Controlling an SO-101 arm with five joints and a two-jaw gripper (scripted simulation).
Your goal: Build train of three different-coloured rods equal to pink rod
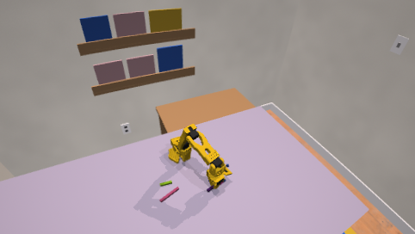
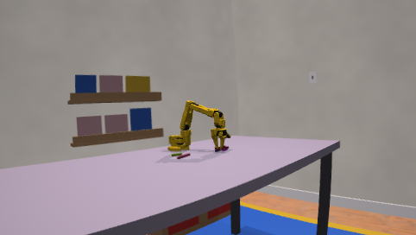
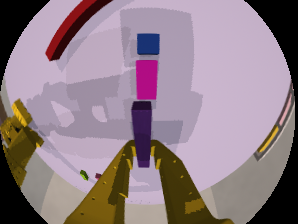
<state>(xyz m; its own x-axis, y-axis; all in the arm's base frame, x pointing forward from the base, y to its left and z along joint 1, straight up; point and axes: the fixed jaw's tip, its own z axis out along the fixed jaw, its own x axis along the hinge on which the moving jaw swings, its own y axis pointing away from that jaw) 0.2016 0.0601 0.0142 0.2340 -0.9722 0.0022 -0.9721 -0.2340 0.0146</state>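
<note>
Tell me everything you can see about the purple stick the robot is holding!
The purple rod is a plain, dark, square-edged bar. The yellow gripper is shut on its near end, one finger on each side. It points straight away from the camera, in line with the magenta rod and the blue rod beyond. Its far end nearly reaches the magenta rod; whether they touch is unclear.

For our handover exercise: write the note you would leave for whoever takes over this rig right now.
Gripper: shut on the purple rod, low at the table.
Ahead in one line: magenta rod, then blue rod, small gaps visible between them.
Pink rod and lime rod lie apart near the base; red rod off to the side.
Left: check the gaps, release, withdraw.
</note>
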